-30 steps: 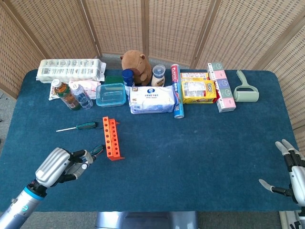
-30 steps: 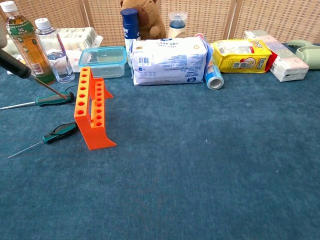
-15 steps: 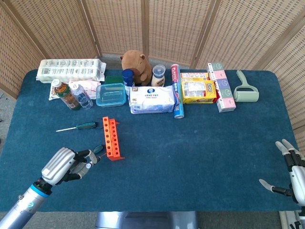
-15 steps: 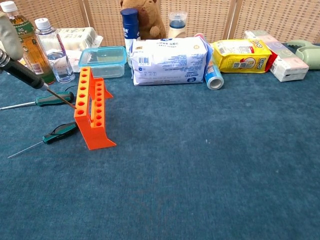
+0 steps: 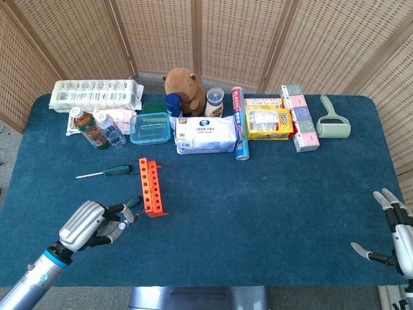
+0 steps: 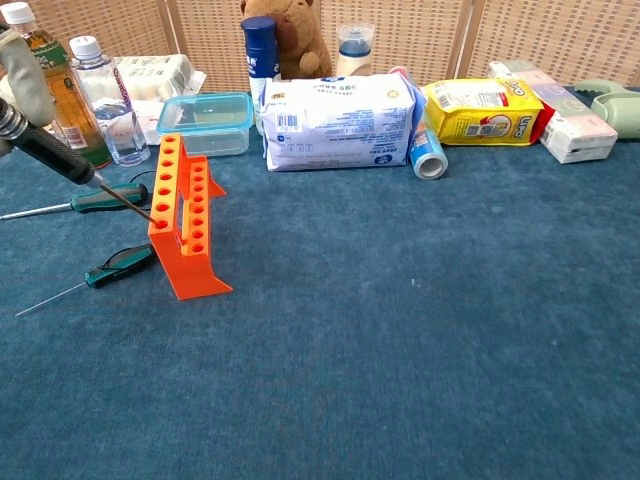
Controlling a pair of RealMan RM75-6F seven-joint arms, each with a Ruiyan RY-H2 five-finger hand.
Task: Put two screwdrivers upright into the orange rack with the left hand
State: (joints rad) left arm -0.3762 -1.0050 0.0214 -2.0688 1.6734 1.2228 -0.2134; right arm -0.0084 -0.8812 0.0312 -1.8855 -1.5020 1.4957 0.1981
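The orange rack (image 5: 152, 188) (image 6: 182, 222) stands left of the table's middle, with its rows of holes facing up. My left hand (image 5: 89, 224) is low and left of it and grips a dark-handled screwdriver (image 6: 58, 159), which is tilted with its thin tip at a front hole of the rack's top row. A green-handled screwdriver (image 6: 117, 265) lies flat against the rack's left foot. Another one (image 5: 108, 172) (image 6: 92, 200) lies flat further back on the left. At the table's right front corner, my right hand (image 5: 392, 229) hovers open and holds nothing.
Along the back stand two bottles (image 6: 72, 88), a clear lidded box (image 6: 207, 122), a wipes pack (image 6: 338, 122), a plush toy (image 5: 184, 89), a yellow packet (image 6: 478, 110), boxes (image 5: 302, 120) and a lint roller (image 5: 333, 123). The blue cloth (image 6: 420, 330) covers the table.
My left hand has shifted right towards the rack, and the held screwdriver's tip has moved from short of the rack to its top row. The right hand has not moved.
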